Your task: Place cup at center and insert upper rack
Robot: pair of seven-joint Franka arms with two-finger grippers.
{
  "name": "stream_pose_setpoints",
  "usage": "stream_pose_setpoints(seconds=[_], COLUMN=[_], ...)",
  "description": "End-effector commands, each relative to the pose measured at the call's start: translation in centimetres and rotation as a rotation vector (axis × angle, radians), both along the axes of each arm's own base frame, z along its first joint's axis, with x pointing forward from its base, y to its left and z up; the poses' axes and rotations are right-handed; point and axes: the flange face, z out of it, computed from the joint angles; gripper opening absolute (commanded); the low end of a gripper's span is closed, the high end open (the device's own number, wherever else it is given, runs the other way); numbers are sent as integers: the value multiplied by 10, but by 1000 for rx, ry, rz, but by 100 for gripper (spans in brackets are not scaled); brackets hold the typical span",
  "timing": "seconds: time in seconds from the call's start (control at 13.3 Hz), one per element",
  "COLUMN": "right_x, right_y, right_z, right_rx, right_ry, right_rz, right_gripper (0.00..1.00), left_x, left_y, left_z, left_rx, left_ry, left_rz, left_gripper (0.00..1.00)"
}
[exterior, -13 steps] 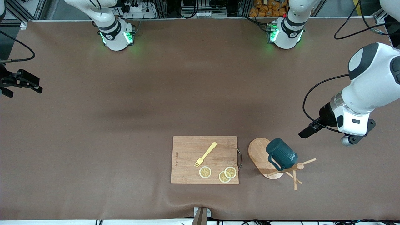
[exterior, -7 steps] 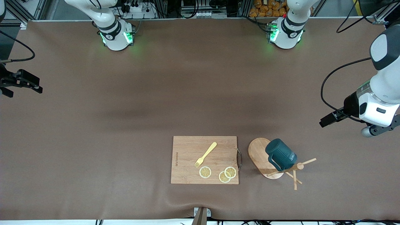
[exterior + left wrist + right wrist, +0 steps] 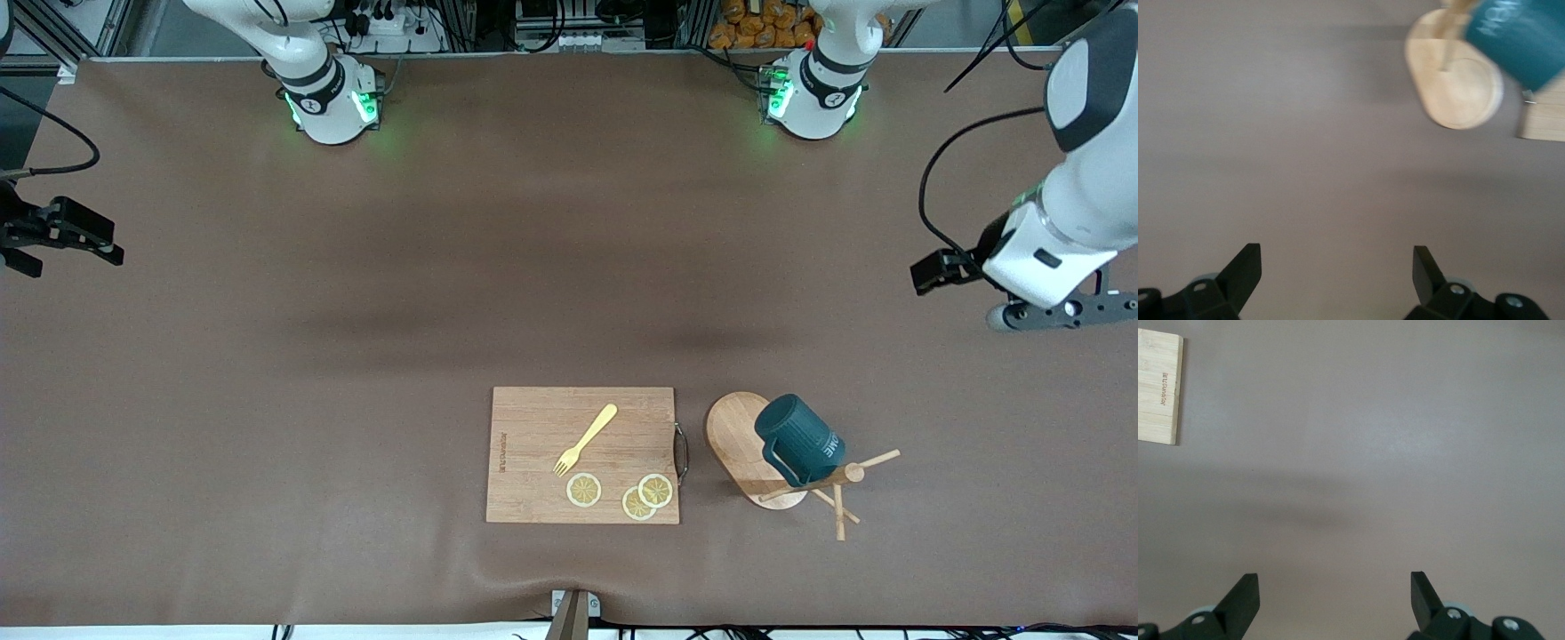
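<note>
The wrist views show both grippers' fingers point(image 3: 1245, 270) point(image 3: 1245, 593) spread wide, empty, above bare desk point(image 3: 356, 356). Cup point(image 3: 797, 440) hangs on the rack point(image 3: 782, 462) beside the board point(image 3: 542, 444).

table point(image 3: 267, 400): brown mat | on it: cutting board point(image 3: 533, 480); upper rack point(image 3: 742, 440)

The cutting board point(image 3: 582, 454) sits near the front edge of the counter point(image 3: 356, 356), with a fork point(image 3: 585, 439) and three lemon slices point(image 3: 621, 492) on it. Just beside it, toward the left arm's end, the upper rack point(image 3: 782, 458) stands with the cup point(image 3: 797, 439) hung on it.
</note>
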Motion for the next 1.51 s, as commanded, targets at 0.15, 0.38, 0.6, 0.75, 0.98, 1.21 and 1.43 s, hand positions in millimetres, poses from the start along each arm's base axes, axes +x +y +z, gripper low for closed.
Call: stream_pose_setpoints(seconds=[0.15,0.38,0.6,0.75,0.98,1.21,1.43], right_x=[-3,-3,-3,-3,-3,-4,-3], right_y=[-3,-3,-3,-3,-3,-5,-6], right_z=[4,4,4,4,3,3,2], right_rx=[23,23,23,23,23,23,23], right_ry=[1,1,1,1,3,3,3], right_rz=[-19,-19,-20,-20,-20,-22,-23], right_gripper=[100,100,100,100,100,100,100], left_x=[-55,-53,-52,-52,-54,-55,-56], left_y=[-15,-1,4,13,16,14,14], left_z=[53,68,81,83,85,84,84], left_rx=[-46,-17,-18,-17,-20,-27,-27], left_ry=[8,-19,-23,-27,-28,-22,-20], left_rz=[-148,-155,-135,-76,-50,-42,-45], left_gripper=[100,100,100,100,100,100,100])
